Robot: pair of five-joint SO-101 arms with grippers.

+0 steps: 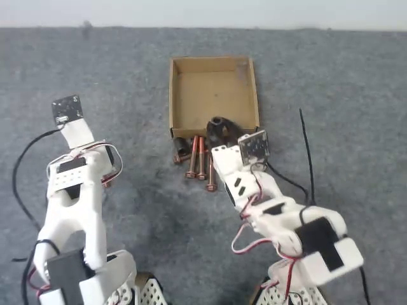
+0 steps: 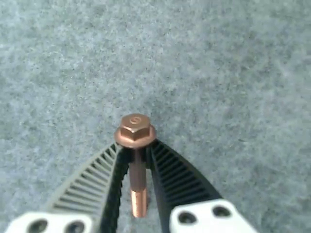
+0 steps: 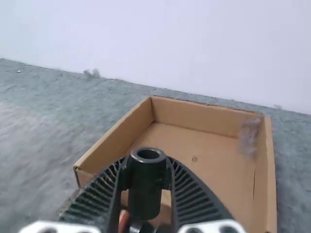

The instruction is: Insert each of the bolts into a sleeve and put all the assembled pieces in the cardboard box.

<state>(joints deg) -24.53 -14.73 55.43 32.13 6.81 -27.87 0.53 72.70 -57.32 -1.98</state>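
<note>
over the box [image 1: 172, 95] wall, right gripper [image 1: 219, 129]

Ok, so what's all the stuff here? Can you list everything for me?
cardboard box: one, brown, far middle of the table, nothing seen inside.
loose bolts: at least three, copper, lying together in front of the box.
loose sleeve: one, black, beside those bolts by the box's front wall.
held bolt: one, copper, in the left gripper.
held sleeve: one, black, in the right gripper, by the box's front edge.
table: one, grey, fuzzy.
wall: one, white, behind the table.
left gripper: one, dark fingers, over bare table.
right gripper: one, dark fingers, near the box.
</note>
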